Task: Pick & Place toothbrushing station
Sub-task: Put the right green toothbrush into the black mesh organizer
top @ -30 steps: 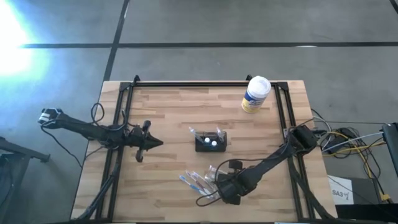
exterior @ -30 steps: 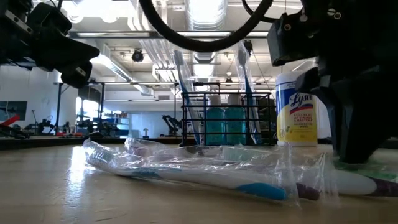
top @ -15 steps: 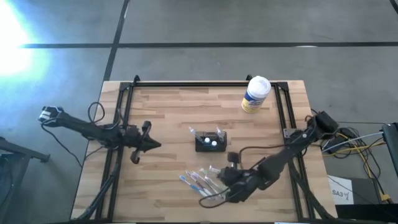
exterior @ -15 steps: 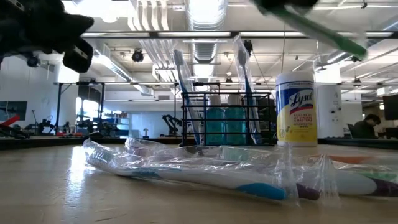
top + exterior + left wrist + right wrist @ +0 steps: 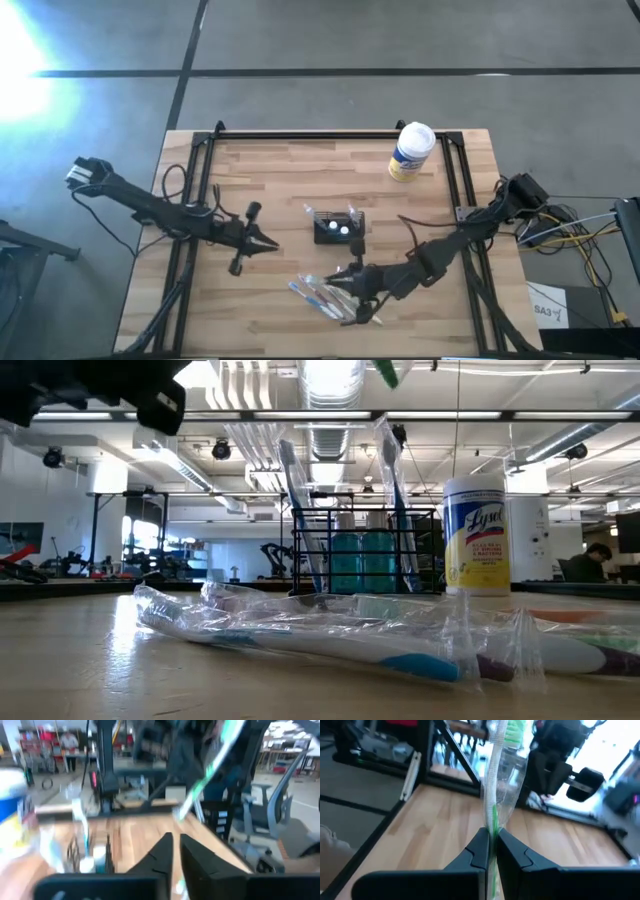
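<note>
The black toothbrushing station (image 5: pixel 340 229) stands on the table's middle with two toothbrushes upright in it; it also shows in the low view (image 5: pixel 365 565). My right gripper (image 5: pixel 343 279) is just near of it, raised and shut on a green-and-white toothbrush in a clear wrapper (image 5: pixel 495 795), whose green end shows at the top of the low view (image 5: pixel 386 371). My left gripper (image 5: pixel 268 241) hovers left of the station, shut and empty (image 5: pixel 174 848). My right gripper pinches the wrapped toothbrush's handle (image 5: pixel 493 826) between its two fingers. The brush runs on forward past the fingertips, along the fingers, with its green end away from the gripper. It is lifted clear of the table.
Several wrapped toothbrushes (image 5: pixel 318 293) lie on the wood near the front edge, seen close in the low view (image 5: pixel 330 635). A white-and-yellow wipes canister (image 5: pixel 410 151) stands at the far right. A black frame (image 5: pixel 320 135) borders the table's far and side edges.
My right gripper has risen from the table with the wrapped green toothbrush, lifting it clear, and gone toward the table's left and far edges, nearer the station. My left gripper has gone toward the table's right edge, nearer the station.
</note>
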Controlling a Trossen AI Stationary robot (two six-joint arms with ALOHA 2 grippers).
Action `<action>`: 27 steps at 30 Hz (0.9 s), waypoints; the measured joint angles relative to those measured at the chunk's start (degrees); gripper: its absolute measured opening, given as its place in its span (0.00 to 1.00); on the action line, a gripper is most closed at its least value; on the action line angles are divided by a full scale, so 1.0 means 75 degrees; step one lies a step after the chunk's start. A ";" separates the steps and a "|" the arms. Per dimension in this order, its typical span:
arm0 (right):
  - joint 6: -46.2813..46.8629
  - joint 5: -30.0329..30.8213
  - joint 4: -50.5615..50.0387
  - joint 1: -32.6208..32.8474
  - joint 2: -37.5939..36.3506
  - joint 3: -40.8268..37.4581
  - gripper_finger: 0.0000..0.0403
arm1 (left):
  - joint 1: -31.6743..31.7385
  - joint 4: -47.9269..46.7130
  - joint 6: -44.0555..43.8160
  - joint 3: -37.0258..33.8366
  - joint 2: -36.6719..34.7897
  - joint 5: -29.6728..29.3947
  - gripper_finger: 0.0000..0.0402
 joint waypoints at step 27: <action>-0.0462 0.0215 0.2227 -0.0648 -0.0023 -0.1193 0.03 | -0.0020 0.0702 0.1049 0.3143 0.3691 0.0455 0.47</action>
